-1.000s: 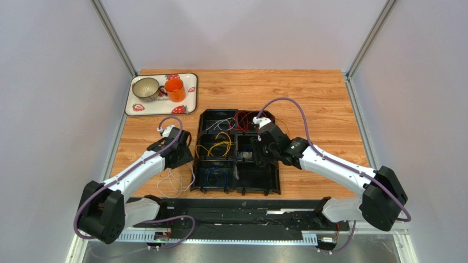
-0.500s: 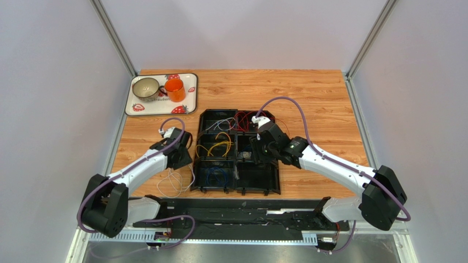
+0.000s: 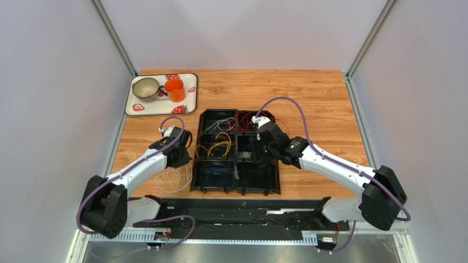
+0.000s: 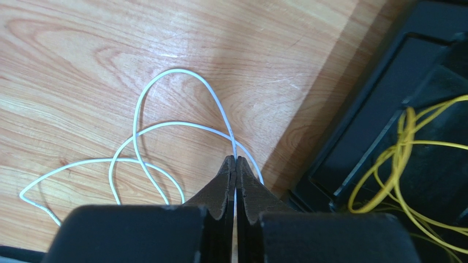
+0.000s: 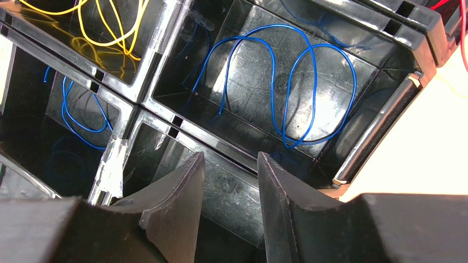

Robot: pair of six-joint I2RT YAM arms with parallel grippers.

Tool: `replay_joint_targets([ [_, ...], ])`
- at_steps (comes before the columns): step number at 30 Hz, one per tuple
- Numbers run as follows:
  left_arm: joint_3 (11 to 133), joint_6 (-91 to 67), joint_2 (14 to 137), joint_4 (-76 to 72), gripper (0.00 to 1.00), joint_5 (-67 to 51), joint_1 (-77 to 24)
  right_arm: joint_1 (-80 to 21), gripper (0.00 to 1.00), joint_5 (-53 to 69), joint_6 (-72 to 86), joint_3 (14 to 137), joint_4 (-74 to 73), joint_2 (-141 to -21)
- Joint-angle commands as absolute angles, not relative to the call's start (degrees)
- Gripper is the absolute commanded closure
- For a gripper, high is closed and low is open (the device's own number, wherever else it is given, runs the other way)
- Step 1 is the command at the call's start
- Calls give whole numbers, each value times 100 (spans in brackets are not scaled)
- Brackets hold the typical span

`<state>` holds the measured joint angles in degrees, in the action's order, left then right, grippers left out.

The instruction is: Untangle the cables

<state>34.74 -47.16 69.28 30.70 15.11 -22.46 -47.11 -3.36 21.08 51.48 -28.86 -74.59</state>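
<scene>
While top view hides grip, left wrist shows left hand point(image 4: 235, 164) clenched on white cable point(image 4: 178, 70); right hand point(image 5: 230, 160) parted, empty.

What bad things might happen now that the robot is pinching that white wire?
1. The left jaws pinch the white cable only at their very tips, so it might slip out when pulled.
2. Its loops cross each other on the table, so a pull might tighten them into a knot.
3. The pinch is close to the black tray; the dragged cable could catch on its edge or on the yellow cable inside.
</scene>
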Motion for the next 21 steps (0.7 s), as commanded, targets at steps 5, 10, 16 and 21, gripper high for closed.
replay_joint_targets([
  [5,4639,-4263,5863,3892,100,1599,-2224,-4737,56,-273,2136,5379,-2778,-7207],
  [10,5447,-3841,5195,4411,100,1635,-2224,-4737,56,-158,2241,5379,-2769,-7111],
  [16,6378,-3393,4457,4623,100,1450,-2224,-4746,56,-97,2338,5361,-2751,-7014],
  [21,6838,-2717,3895,4230,100,1003,-2224,-4764,56,123,2417,5353,-2733,-6935],
])
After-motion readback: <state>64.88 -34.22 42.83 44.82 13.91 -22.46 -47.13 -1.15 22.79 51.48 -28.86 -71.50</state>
